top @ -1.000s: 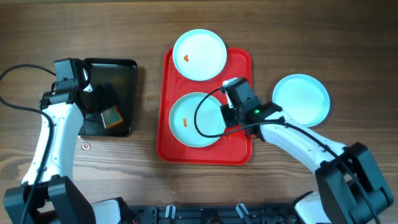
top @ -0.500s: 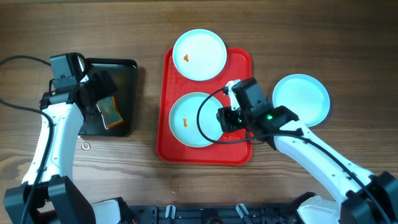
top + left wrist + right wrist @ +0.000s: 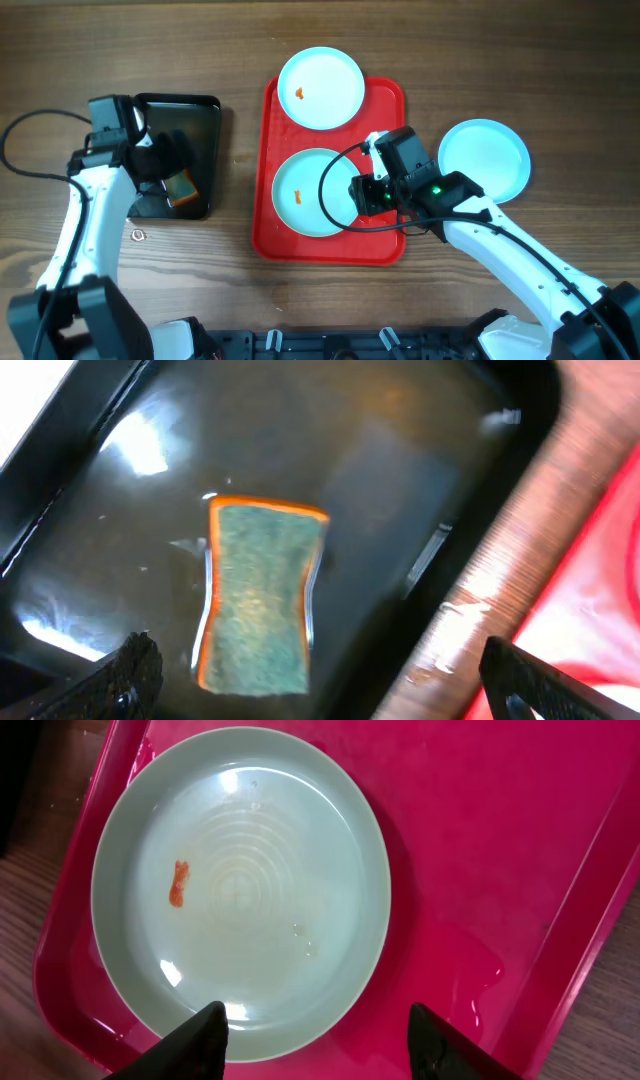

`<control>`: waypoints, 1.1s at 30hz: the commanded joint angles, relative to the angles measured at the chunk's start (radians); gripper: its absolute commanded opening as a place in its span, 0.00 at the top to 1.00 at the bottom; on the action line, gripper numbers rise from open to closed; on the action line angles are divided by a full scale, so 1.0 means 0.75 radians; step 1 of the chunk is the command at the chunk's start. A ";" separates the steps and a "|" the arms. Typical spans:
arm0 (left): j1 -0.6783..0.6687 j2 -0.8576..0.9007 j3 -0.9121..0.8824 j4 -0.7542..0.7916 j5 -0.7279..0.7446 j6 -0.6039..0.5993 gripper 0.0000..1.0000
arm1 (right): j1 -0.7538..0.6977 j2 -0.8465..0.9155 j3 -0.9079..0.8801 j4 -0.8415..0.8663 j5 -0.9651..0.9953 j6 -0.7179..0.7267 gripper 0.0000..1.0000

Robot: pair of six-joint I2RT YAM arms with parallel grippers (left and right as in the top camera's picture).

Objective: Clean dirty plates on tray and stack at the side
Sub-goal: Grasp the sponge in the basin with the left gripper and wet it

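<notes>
A red tray [image 3: 385, 240] lies mid-table. The near plate [image 3: 240, 890], pale and round, rests in the tray's near half and carries an orange speck [image 3: 178, 883]. The far plate [image 3: 320, 88], also specked, sits across the tray's far rim. The third plate [image 3: 484, 160] lies on the wooden table [image 3: 560, 60], right of the tray. The right gripper [image 3: 320, 1040] hovers over the near plate's right edge, fingers spread, holding nothing. At left, the left gripper [image 3: 325, 680], fingers wide apart, hangs above a green-and-orange sponge [image 3: 260, 595] in a wet black tray [image 3: 400, 460].
</notes>
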 commanded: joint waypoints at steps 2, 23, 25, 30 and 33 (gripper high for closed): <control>0.011 0.176 -0.110 0.103 -0.081 -0.093 0.70 | -0.002 -0.017 0.015 0.002 -0.030 0.024 0.42; 0.008 0.114 0.085 -0.028 0.030 0.164 0.78 | -0.002 -0.018 0.015 0.003 -0.092 0.042 0.43; 0.008 0.129 0.077 -0.018 0.017 0.163 0.61 | -0.002 -0.017 0.015 0.003 -0.092 0.042 0.44; -0.007 0.212 -0.023 0.115 0.018 0.163 0.40 | -0.002 -0.018 0.015 0.003 -0.092 0.042 0.44; -0.021 0.291 -0.085 0.210 0.018 0.163 0.37 | -0.002 -0.018 0.015 0.003 -0.092 0.042 0.44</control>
